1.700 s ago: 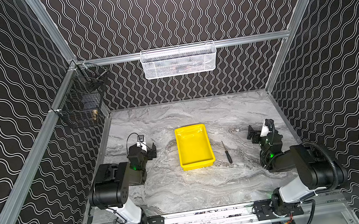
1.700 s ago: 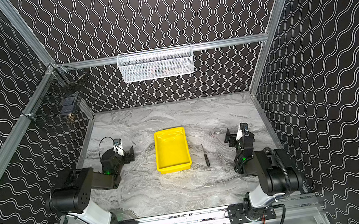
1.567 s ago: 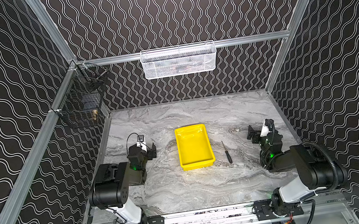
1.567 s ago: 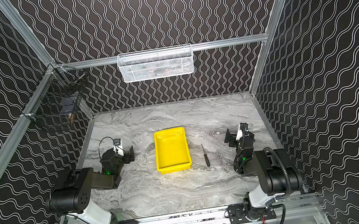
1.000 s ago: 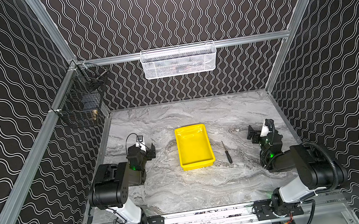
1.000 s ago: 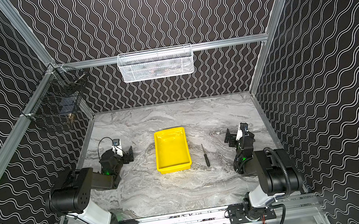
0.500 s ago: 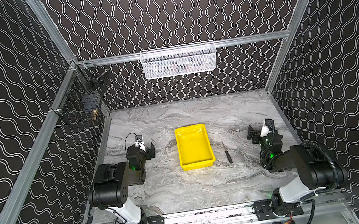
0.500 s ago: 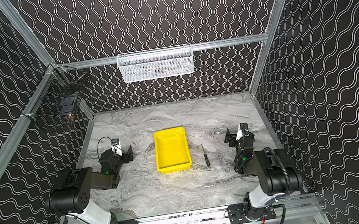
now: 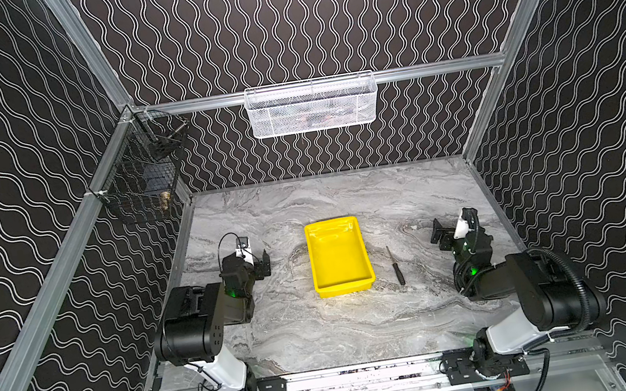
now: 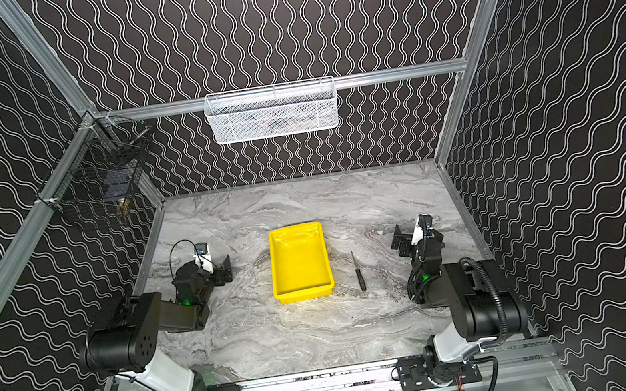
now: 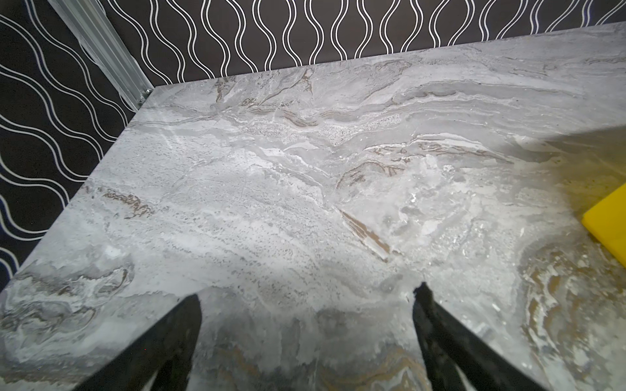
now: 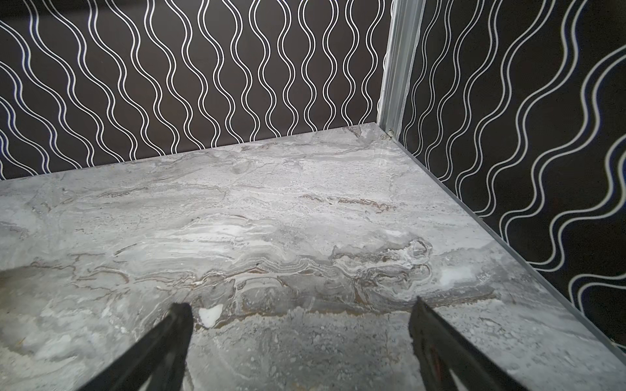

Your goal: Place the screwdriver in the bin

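1. In a top view: finding the bin sitting near the middle of the marbled surface. Spotting the screwdriver lying flat on the surface just right of the bin, apart from it, handle toward the front rail, shaft pointing at the back wall. Seeing the left arm crouching low left of the bin and the right arm crouching low right of the screwdriver, both well apart from the two things. Noticing a white mesh basket hanging on the back wall and a black wire basket hanging at the left corner.

2. In a top view: again finding the screwdriver resting on the surface between the bin and the right arm, outside the bin's rim.

3. In the left wrist view: looking past the left jaws, standing wide apart and gripping nothing, bare surface showing between them. Catching one yellow corner of the bin at the picture's edge.

4. In the right wrist view: looking past the right jaws, likewise standing wide apart and gripping nothing. Seeing only marbled surface and patterned wall ahead.
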Robot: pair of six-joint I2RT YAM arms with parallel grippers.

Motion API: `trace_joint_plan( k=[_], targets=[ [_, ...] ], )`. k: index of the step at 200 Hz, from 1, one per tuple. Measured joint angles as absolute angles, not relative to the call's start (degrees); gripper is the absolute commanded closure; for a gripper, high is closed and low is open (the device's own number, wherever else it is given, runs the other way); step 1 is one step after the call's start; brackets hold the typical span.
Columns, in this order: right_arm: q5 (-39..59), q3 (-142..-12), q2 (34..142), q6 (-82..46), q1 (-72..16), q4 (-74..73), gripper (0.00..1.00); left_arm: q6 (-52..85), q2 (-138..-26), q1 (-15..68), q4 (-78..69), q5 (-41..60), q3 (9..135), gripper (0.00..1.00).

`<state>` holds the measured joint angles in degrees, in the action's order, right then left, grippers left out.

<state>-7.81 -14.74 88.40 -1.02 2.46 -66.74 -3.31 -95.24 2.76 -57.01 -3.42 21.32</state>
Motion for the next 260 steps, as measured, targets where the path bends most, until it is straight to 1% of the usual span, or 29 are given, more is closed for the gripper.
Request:
trace_joint_plan(
  k=[43,54,64,85,108,142,164,181,215,233,248,260],
  targets=[
    [-7.81,-14.74,88.38,-1.02,2.46,-66.74,0.01,-3.25,-94.04,4.38,-56.53,-7.86,21.04,0.01],
    [-7.81,-14.79,87.50,-1.02,2.46,-66.04,0.01,-3.11,-91.59,5.17,-53.65,-10.87,21.85,0.01],
    [-7.86,-15.59,85.27,-1.04,2.46,-63.26,0.01,-2.83,-87.94,6.61,-47.55,-13.47,24.56,0.01],
    [-8.14,-23.77,78.61,-2.85,2.39,-49.71,0.01,0.51,-80.09,8.99,-33.10,-17.32,34.52,0.01],
    [-7.44,-32.18,73.32,-5.19,2.39,-35.29,0.01,5.06,-74.85,9.43,-15.81,-18.37,45.52,0.01],
    [-1.96,-42.26,70.19,-8.64,0.67,-12.93,0.03,6.13,-74.22,9.54,8.99,-15.05,61.30,0.01],
    [0.71,-46.63,70.74,-10.07,-3.29,-1.23,0.05,3.92,-75.88,9.56,19.22,-10.33,68.12,0.01],
    [2.31,-46.98,71.07,-11.14,-8.10,6.28,0.07,2.39,-75.94,9.61,21.98,-6.61,68.36,0.01],
    [3.53,-45.69,74.08,-13.13,-16.23,13.43,0.13,1.34,-74.13,10.28,21.50,0.80,60.64,0.01],
    [4.80,-45.36,77.60,-14.00,-18.31,15.00,0.18,1.32,-74.28,11.11,21.56,2.09,60.25,0.01],
    [4.73,-45.25,80.55,-14.37,-18.65,15.40,0.24,1.19,-74.39,11.70,21.54,1.85,60.25,0.01],
    [4.69,-45.34,82.85,-14.48,-18.98,15.59,0.26,1.19,-74.46,12.01,21.65,1.37,60.16,0.01]
  ],
)
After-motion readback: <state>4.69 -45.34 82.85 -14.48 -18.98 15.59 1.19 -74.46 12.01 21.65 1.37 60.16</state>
